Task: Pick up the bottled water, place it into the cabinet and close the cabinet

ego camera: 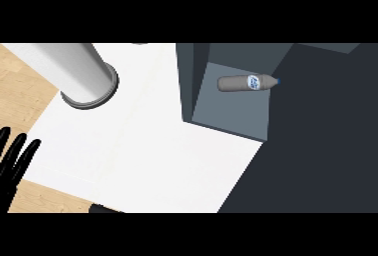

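One step looks left to us: closing the cabinet point(325, 150), the big dark body that fills the right of the view. Its open compartment point(236, 112) shows as a paler grey recess at far centre. We cannot tell which dark panel is the door.

To shut it well, we judge that a hand should come in from the near side and lay flat fingers on the door's outer face near its free edge. It should then swing the door in one smooth arc, keeping clear of the recess so nothing inside gets nudged.

The white counter point(148, 150) spreads across the middle and left, with pale wood showing beyond its left edge. A grey cylinder point(77, 70) slants across the far left of the counter, and we cannot say whether it is a forearm.

Our left hand point(13, 162) rests at the view's left edge, well apart from the cabinet. Its fingers are straight, spread and pointing up, holding and touching nothing. Our right hand does not show.

The bottled water point(244, 83) lies on its side inside the compartment, blue cap toward the right. As far as we can see, it is apart from the recess walls.
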`<move>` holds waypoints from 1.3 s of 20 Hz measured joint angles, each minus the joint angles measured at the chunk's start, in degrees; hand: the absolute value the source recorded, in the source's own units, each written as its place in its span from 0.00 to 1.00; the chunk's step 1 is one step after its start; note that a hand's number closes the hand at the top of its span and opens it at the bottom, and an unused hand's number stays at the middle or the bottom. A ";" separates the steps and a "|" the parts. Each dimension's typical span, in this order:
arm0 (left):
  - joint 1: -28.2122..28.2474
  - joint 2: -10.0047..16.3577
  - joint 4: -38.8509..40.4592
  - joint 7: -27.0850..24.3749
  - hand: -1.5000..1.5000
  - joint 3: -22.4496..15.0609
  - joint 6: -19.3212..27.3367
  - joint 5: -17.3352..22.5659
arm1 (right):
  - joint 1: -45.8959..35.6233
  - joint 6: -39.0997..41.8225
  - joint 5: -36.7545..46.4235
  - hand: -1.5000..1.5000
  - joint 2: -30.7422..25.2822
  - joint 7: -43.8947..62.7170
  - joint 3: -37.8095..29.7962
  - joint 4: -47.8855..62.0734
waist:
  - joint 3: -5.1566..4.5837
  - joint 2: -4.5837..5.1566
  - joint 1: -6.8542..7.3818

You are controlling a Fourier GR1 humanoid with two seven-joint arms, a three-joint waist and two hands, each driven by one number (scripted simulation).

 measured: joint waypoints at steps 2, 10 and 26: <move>0.07 0.07 0.30 -0.01 0.00 0.29 -0.28 0.32 | -0.54 0.23 -0.18 1.00 0.30 0.58 0.15 0.11 | -0.02 0.16 -0.07; -0.58 0.60 0.68 0.01 0.00 1.03 -1.56 0.79 | -1.43 1.76 -5.36 1.00 1.52 0.58 0.67 2.35 | -0.01 1.56 1.41; -1.18 1.30 2.56 0.39 0.00 2.37 -3.18 1.86 | -15.76 -1.14 -10.98 1.00 7.34 11.68 -2.19 13.04 | 0.47 1.29 1.09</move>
